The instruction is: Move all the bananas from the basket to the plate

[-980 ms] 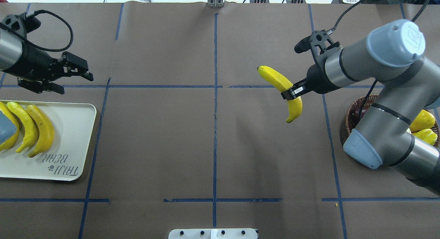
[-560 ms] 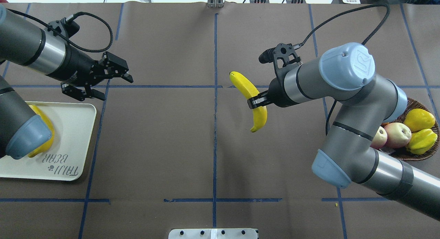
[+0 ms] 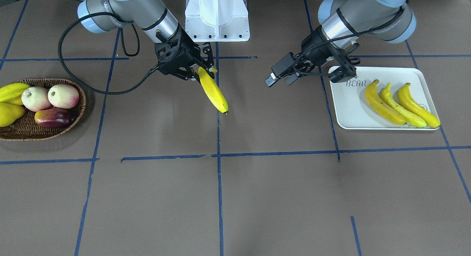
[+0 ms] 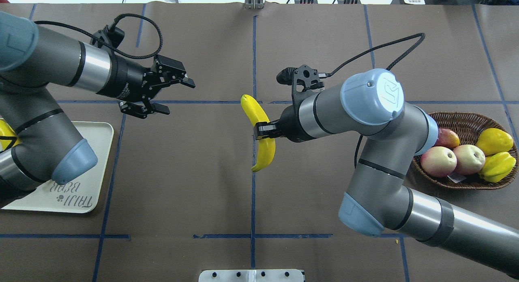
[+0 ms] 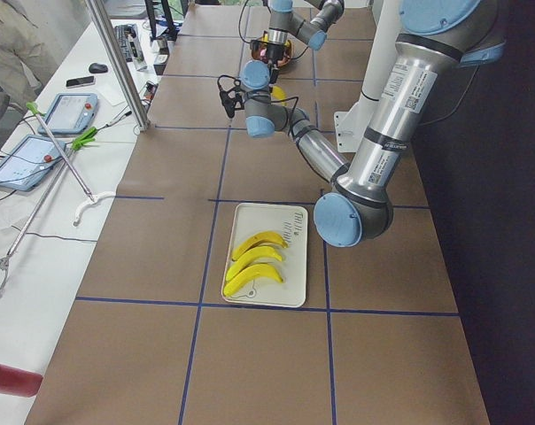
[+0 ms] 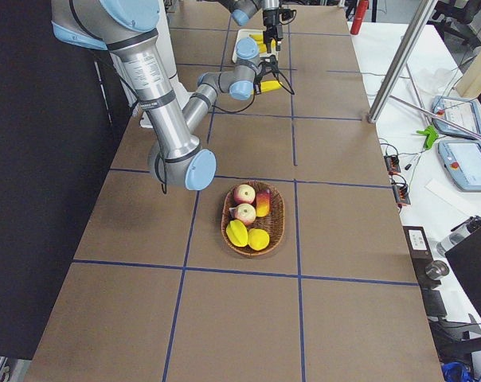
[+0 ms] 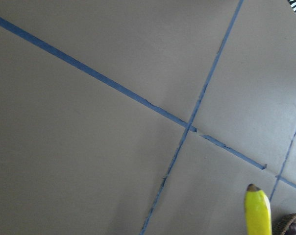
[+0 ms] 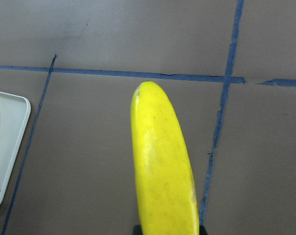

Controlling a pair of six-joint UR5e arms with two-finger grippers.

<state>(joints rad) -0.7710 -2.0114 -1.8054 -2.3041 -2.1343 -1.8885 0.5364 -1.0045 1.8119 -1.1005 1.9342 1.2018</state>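
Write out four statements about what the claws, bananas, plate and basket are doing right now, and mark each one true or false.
1. The right claw is shut on a banana, holding it above the middle of the table. True.
2. The left claw grips that same banana. False: it is open and empty, well apart from the banana.
3. Three bananas lie side by side on the plate. True.
4. A banana lies in the basket. False: only other fruit shows there, round reddish pieces and yellow ones that are not bananas.
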